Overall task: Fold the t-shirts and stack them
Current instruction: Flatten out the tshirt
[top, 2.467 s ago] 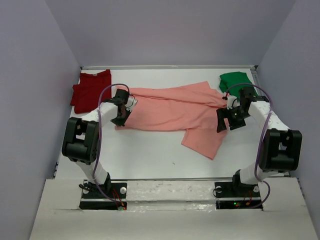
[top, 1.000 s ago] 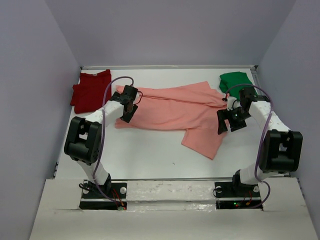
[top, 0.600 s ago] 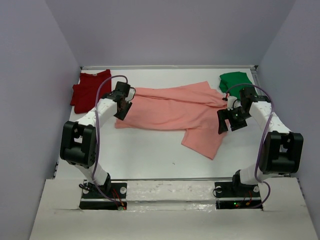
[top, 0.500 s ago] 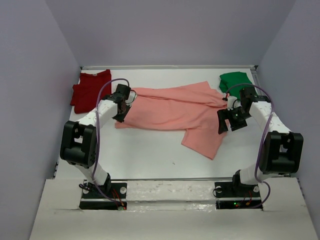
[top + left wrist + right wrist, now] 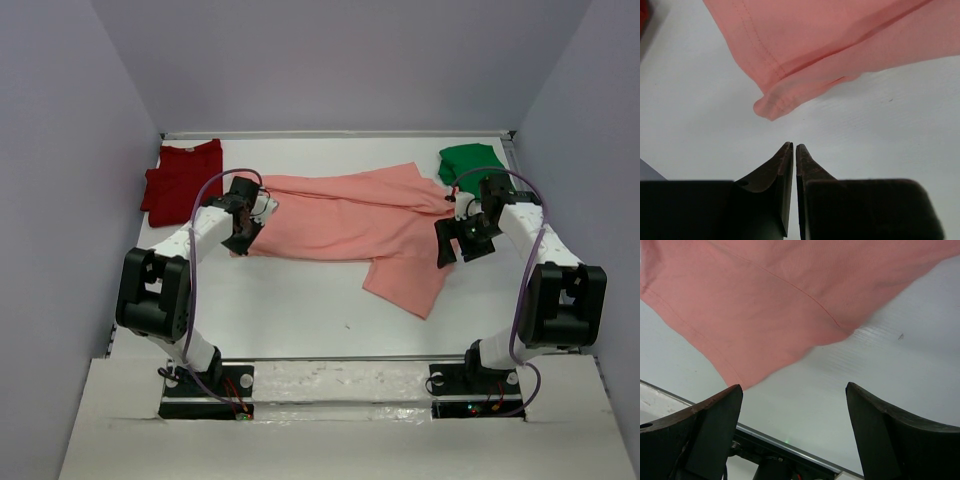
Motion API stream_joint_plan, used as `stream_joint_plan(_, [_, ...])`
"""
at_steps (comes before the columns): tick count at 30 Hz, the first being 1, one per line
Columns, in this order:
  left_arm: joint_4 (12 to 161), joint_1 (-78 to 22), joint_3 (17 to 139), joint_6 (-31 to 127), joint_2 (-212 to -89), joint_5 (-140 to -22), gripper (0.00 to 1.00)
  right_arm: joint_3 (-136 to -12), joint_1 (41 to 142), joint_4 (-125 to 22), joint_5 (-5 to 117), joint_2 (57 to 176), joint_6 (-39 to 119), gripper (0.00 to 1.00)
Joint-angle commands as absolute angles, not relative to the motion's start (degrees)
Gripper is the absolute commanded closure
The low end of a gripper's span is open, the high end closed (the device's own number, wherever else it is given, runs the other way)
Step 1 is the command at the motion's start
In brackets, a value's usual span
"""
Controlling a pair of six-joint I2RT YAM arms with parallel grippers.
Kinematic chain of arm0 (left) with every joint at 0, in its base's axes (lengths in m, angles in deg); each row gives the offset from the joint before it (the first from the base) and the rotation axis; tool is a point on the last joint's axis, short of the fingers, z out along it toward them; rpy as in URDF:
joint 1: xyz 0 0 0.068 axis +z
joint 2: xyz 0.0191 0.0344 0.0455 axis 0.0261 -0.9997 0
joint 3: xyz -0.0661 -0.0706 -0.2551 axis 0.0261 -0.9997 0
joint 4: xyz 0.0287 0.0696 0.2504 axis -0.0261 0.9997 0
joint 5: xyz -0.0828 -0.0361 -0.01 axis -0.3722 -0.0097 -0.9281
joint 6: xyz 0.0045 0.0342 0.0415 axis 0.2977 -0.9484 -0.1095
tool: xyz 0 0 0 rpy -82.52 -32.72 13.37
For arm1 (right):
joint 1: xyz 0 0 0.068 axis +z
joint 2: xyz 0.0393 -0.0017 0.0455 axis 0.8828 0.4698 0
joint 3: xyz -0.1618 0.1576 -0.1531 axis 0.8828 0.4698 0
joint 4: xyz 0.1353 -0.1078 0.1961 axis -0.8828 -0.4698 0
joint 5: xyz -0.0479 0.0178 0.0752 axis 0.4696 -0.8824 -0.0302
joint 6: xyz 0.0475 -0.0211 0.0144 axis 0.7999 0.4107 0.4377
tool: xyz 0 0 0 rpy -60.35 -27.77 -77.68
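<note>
A salmon-pink t-shirt (image 5: 350,225) lies spread across the middle of the white table, one sleeve hanging toward the front right. My left gripper (image 5: 238,243) is shut and empty at the shirt's near left corner; in the left wrist view its tips (image 5: 791,146) sit just short of that folded corner (image 5: 771,104). My right gripper (image 5: 447,250) is open and empty beside the shirt's right side; the right wrist view shows the pink sleeve (image 5: 770,305) above its wide-apart fingers (image 5: 715,415). A red shirt (image 5: 180,180) lies folded at the far left.
A green shirt (image 5: 470,162) lies folded at the far right corner, next to the right arm. Grey walls close in on the table's left, back and right sides. The table's front rail (image 5: 790,445) shows in the right wrist view.
My left gripper swung up along the shirt's left edge and then came back down to its near left corner. The right arm has not moved. The shirt lies as before.
</note>
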State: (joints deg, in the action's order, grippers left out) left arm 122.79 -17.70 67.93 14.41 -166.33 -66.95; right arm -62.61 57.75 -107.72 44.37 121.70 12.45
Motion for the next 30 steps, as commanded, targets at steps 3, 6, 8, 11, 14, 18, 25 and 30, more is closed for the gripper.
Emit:
stream_joint_plan(3, [123.31, -17.14, 65.40, 12.35, -165.35, -67.55, 0.80, -64.10, 57.41, -107.09, 45.05, 121.04, 13.10, 0.11])
stream_joint_plan(6, [121.99, -16.79, 64.34, 11.91, -165.88, -66.14, 0.80, -64.45, 57.41, -107.27, 45.31, 120.96, 13.10, 0.11])
stream_joint_plan(8, [121.29, -16.53, 64.16, 11.73, -165.88, -65.96, 0.71, -64.54, 57.41, -107.18, 45.31, 121.04, 13.10, 0.11])
stream_joint_plan(11, [120.49, -16.35, 64.25, 11.56, -165.53, -65.87, 0.65, -64.54, 57.41, -107.27, 45.13, 121.31, 13.10, 0.11])
stream_joint_plan(14, [120.67, -16.35, 64.51, 11.38, -166.06, -65.87, 0.64, -64.45, 57.41, -107.35, 44.96, 121.48, 13.10, 0.11])
stream_joint_plan(18, [120.14, -16.26, 64.43, 11.12, -166.06, -65.08, 0.64, -64.37, 57.41, -107.27, 44.70, 121.57, 13.19, 0.11])
stream_joint_plan(25, [119.62, -16.26, 64.51, 10.77, -167.02, -65.26, 0.65, -64.63, 57.41, -107.18, 44.61, 121.83, 13.19, 0.11])
stream_joint_plan(30, [118.91, -16.26, 64.34, 10.42, -168.08, -65.52, 0.65, -64.54, 57.41, -107.44, 44.78, 121.66, 13.19, 0.11])
